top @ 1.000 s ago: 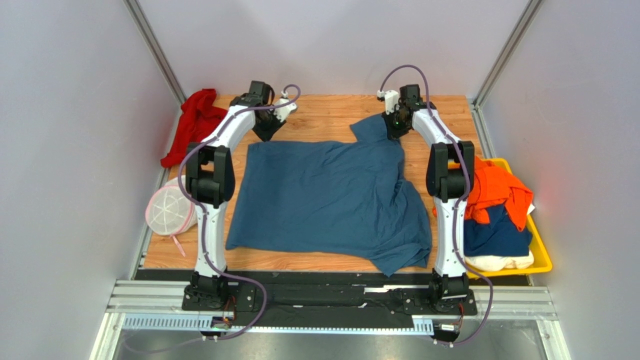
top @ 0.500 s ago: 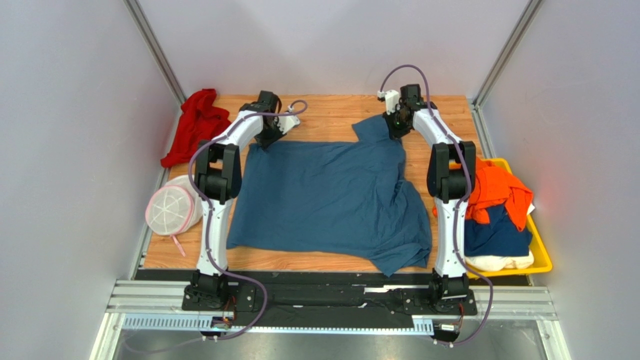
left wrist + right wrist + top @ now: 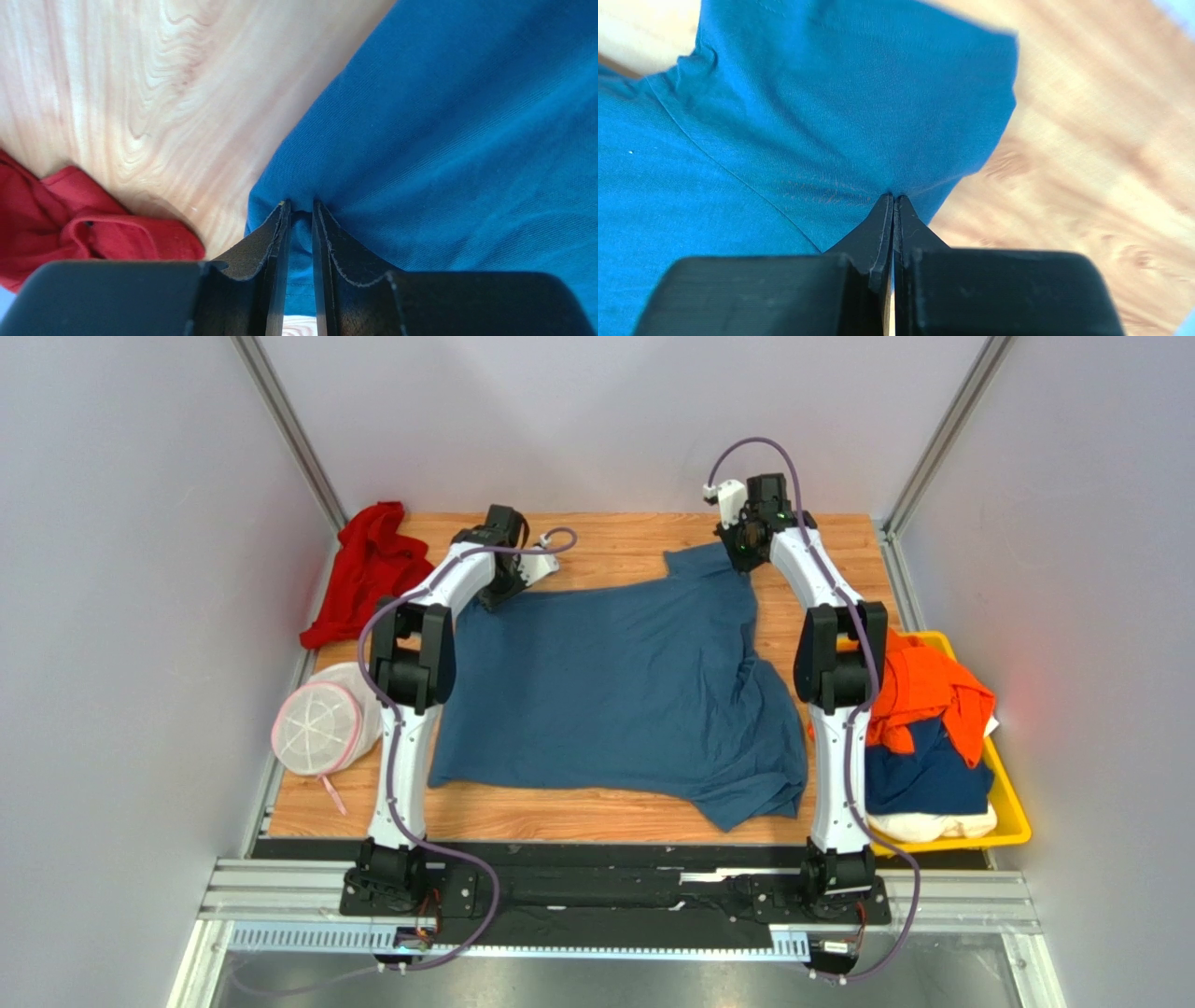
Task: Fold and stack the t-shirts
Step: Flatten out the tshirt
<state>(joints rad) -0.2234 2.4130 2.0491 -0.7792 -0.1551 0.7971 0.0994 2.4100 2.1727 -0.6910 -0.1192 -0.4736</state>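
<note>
The large slate-blue cloth t-shirt (image 3: 617,686) lies spread across the wooden bench (image 3: 617,546). The left claw (image 3: 300,205) pinches its far left edge. The right claw (image 3: 893,198), pressed together, pinches the far right sleeve, and the cloth puckers at both.

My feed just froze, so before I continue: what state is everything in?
blue t-shirt: spread out, unfolded, pinched at both far corners
left hand: shut on blue t-shirt
right hand: shut on blue t-shirt
red cloth: crumpled
orange shirt: heaped in yellow bin
</note>
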